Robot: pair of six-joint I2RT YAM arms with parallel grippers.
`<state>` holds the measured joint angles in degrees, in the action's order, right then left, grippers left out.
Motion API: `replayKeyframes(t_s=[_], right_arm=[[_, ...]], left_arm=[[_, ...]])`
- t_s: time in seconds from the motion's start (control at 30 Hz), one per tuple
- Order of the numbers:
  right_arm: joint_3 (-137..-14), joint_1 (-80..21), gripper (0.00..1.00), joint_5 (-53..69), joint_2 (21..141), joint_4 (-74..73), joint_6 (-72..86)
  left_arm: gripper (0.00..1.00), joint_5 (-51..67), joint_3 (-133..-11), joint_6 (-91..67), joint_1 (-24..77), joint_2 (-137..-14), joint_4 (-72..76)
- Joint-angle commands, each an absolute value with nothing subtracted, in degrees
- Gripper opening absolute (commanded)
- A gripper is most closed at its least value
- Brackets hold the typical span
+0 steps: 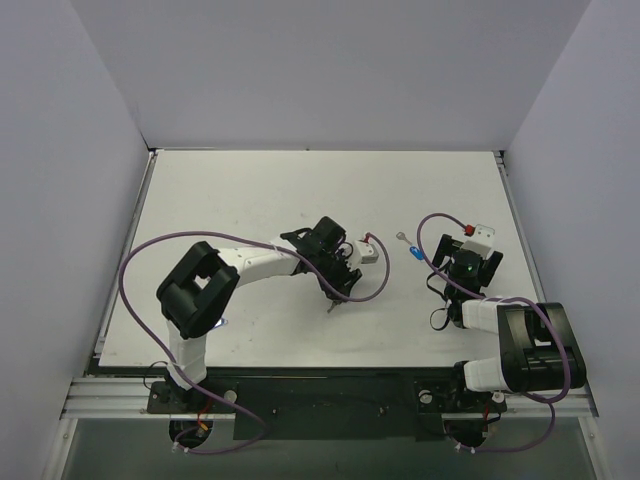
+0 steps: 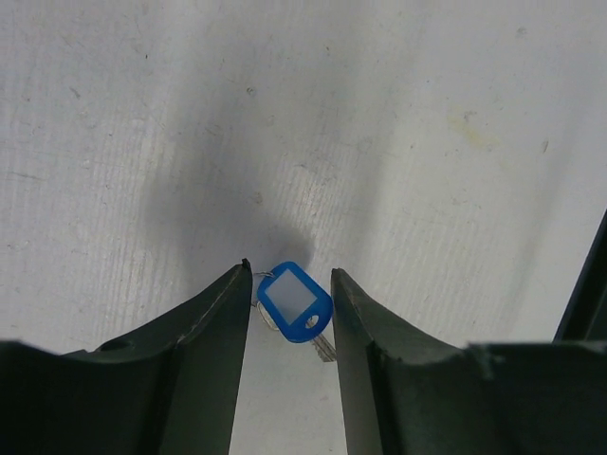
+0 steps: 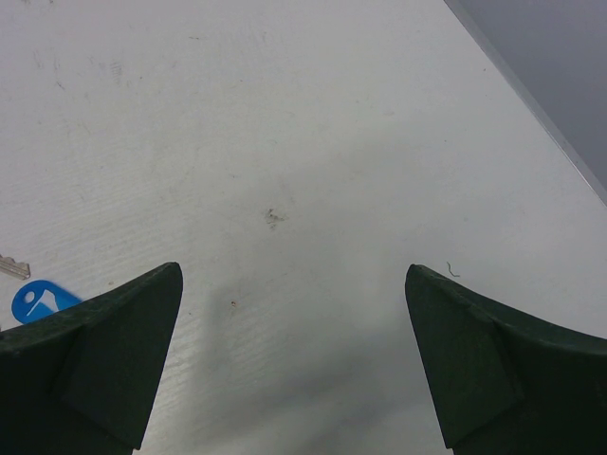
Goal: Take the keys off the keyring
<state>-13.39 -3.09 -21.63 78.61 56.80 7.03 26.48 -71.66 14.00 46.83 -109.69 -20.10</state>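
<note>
- The blue-capped key, with a sliver of keyring at its side, sat near the worktop's middle, toward the near edge.
- The left end effector straddled it with jaws half-apart, likely to pin it. I could not tell whether it pinched.
- A second blue key lay right of centre, beside the right end effector, which gaped empty, probably in reserve.

Our right arm's dark jaws stand wide apart over the scuffed white worktop. At the frame's left edge we see a blue-capped key lying just beside the left jaw, with a sliver of silver metal above it. A grey wall borders the worktop at upper right.
</note>
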Motion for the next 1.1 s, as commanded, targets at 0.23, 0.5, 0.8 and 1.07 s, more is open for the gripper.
replayKeyframes(t_s=[0.23, 0.5, 0.8, 1.07], right_arm=[[-14.2, -3.5, 0.97, -22.5, 78.4, 60.0, 6.9], [-14.1, -3.5, 0.97, -22.6, 78.3, 60.0, 6.9], [-14.1, -3.5, 0.97, -22.6, 78.3, 60.0, 6.9], [-14.1, -3.4, 0.97, -22.6, 78.3, 60.0, 6.9]], left_arm=[[0.45, 25.8, -78.0, 14.7, 48.1, -113.3, -21.2], [0.32, 25.5, -78.7, 14.4, 48.1, -113.7, -22.0], [0.32, 23.9, -79.5, 13.4, 47.9, -113.6, -23.7], [0.15, 23.9, -80.4, 14.5, 47.8, -113.9, -25.4]])
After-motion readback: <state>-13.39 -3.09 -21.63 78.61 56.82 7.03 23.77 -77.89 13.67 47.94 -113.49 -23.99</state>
